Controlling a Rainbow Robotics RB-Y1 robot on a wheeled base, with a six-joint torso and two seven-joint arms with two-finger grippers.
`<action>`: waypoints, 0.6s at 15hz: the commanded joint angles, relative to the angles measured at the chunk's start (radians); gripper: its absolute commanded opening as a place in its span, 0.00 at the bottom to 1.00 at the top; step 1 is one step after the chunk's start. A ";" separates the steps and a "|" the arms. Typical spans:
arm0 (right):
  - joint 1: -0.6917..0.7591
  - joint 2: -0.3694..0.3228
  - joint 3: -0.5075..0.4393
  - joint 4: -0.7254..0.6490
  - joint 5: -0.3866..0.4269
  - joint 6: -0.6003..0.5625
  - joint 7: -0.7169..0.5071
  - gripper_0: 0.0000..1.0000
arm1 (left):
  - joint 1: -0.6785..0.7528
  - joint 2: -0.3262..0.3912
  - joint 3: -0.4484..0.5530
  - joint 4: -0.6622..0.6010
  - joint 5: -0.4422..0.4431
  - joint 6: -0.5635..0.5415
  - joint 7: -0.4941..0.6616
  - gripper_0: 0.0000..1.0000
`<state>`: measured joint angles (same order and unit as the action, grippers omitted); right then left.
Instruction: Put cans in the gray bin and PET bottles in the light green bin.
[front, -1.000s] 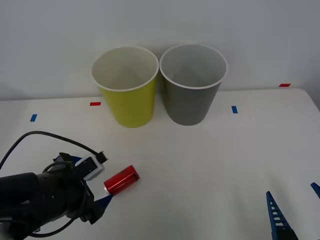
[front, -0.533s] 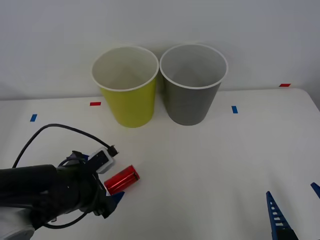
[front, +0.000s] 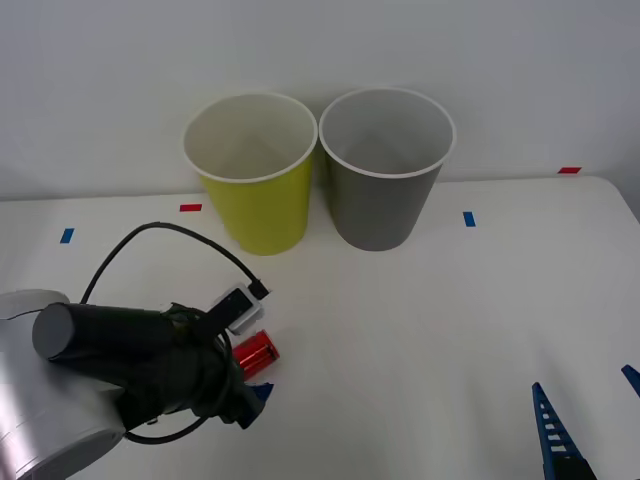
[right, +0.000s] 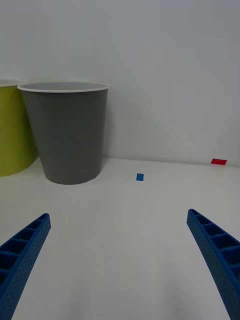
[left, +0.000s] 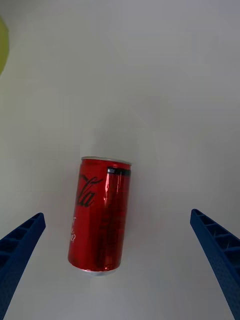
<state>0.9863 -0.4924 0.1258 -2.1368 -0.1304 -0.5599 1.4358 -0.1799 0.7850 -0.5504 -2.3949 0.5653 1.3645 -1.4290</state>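
Left gripper (left: 120, 270) spread wide over the table (front: 420, 320), one blue finger (left: 20, 250) on each side of the red can (left: 102, 212), neither touching it. Can on its side on the white surface, between the fingers, silver ends showing, script lettering along its body. In the front view, can (front: 255, 352) partly hidden under the black left wrist, with a blue fingertip (front: 260, 392) poking out just beside it, near the table's front left.

Right gripper (right: 120, 265) also wide open, holding nothing, high over the front right of the table, well apart from the can; its fingers (front: 548, 425) at the lower edge of the front view.

Farther back, light green bin (front: 255, 175) and gray bin (front: 383, 170) upright, side by side near the wall, almost touching, green one on the left, white insides showing. Small blue and red tape marks (front: 469, 218) scattered on the table around them.
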 joint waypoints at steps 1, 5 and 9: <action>0.000 0.000 0.000 0.000 0.000 0.000 0.000 0.95 | -0.039 -0.066 -0.036 0.053 -0.024 0.035 -0.011 1.00; 0.000 0.000 0.000 0.000 0.000 0.000 0.000 0.95 | -0.092 -0.115 -0.063 0.102 -0.064 0.096 -0.018 1.00; 0.000 0.000 0.000 0.000 0.000 0.000 0.000 0.95 | -0.113 -0.162 -0.063 0.178 -0.068 0.127 -0.041 1.00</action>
<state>0.9863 -0.4924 0.1258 -2.1368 -0.1304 -0.5599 1.4358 -0.2864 0.6332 -0.6135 -2.2311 0.4968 1.4708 -1.4615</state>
